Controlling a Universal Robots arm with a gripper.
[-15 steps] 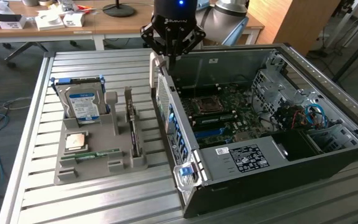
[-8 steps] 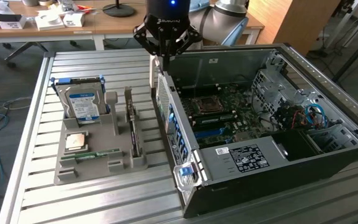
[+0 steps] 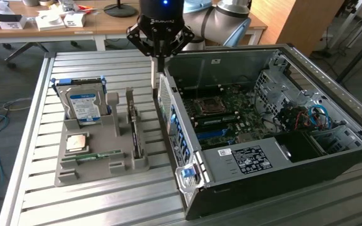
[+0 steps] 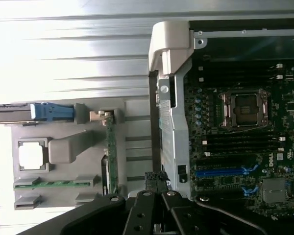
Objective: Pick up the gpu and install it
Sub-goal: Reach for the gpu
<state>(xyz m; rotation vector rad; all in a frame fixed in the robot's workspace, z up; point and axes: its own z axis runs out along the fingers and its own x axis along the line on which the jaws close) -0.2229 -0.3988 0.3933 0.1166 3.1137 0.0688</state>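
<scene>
The gpu [image 3: 133, 123] stands on edge in a slot of the grey holder [image 3: 93, 167], to the exterior view's left of the open computer case [image 3: 294, 155]. In the wrist view the gpu [image 4: 110, 149] is a thin green strip beside the case's rear wall. My gripper [image 3: 158, 55] hangs shut and empty above the case's rear corner, behind and above the card. Its black fingertips [image 4: 157, 180] meet over the case wall, apart from the card. The motherboard [image 3: 231, 110] lies exposed inside, with a blue slot [image 4: 220, 172].
The holder also carries a silver hard drive [image 3: 83, 106] with a blue-white label, a square processor chip [image 3: 77, 141] and a slim green memory stick [image 3: 93, 155]. All rest on a slatted metal table [image 3: 105, 202]. A cluttered desk [image 3: 43, 21] stands behind.
</scene>
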